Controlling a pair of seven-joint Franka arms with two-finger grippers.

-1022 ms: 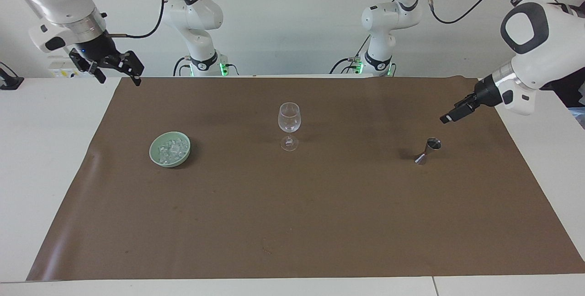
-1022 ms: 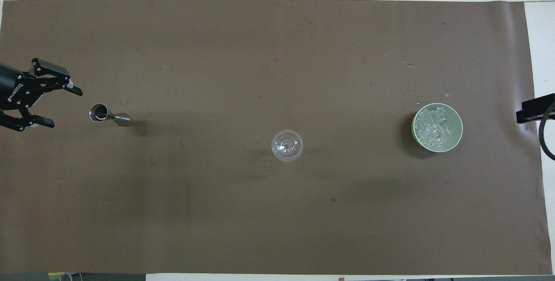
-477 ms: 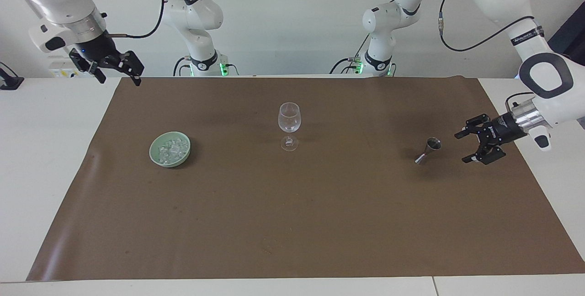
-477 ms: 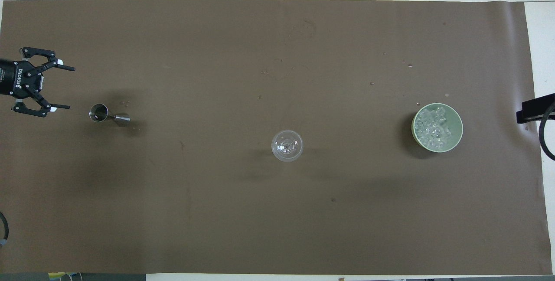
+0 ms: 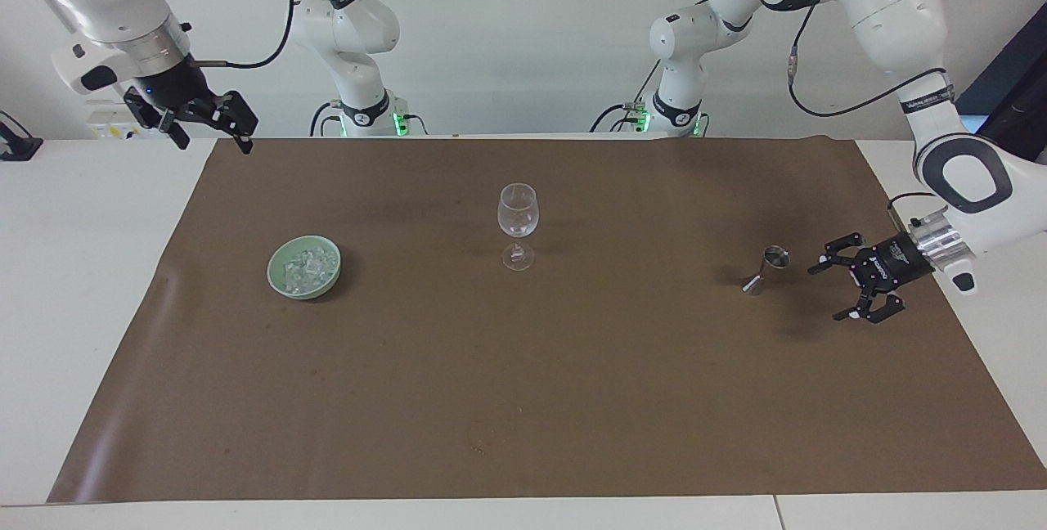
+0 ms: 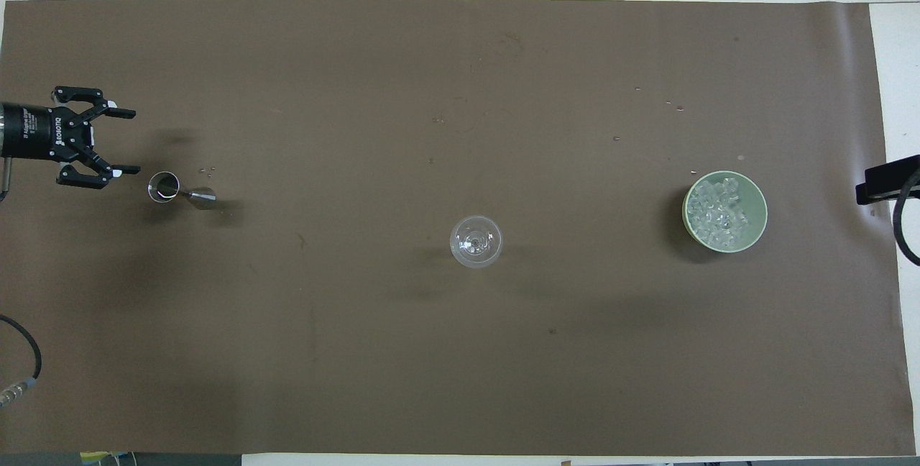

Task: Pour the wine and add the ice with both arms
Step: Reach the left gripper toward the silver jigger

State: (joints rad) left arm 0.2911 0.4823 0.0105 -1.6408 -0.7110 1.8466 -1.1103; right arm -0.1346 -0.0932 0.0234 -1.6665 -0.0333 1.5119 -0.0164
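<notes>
1. I am holding my left gripper low over the brown mat, at the left arm's end of the table, with its two fingers spread wide and nothing between them.
2. My left gripper is sitting just beside the small metal measuring cup, apart from it (I am not touching it), and its open fingers are pointing toward the cup.
3. The measuring cup is standing upright on the mat, its wide mouth facing up.
4. I am keeping my right gripper raised in the air over the mat's corner at the right arm's end, with its fingers also apart and empty.
5. The ice is lying heaped in the green bowl, which is sitting on the mat toward the right arm's end, well apart from both of my grippers.
6. The wine glass is standing upright in the middle of the mat, between the bowl and the measuring cup (it looks empty to me).
</notes>
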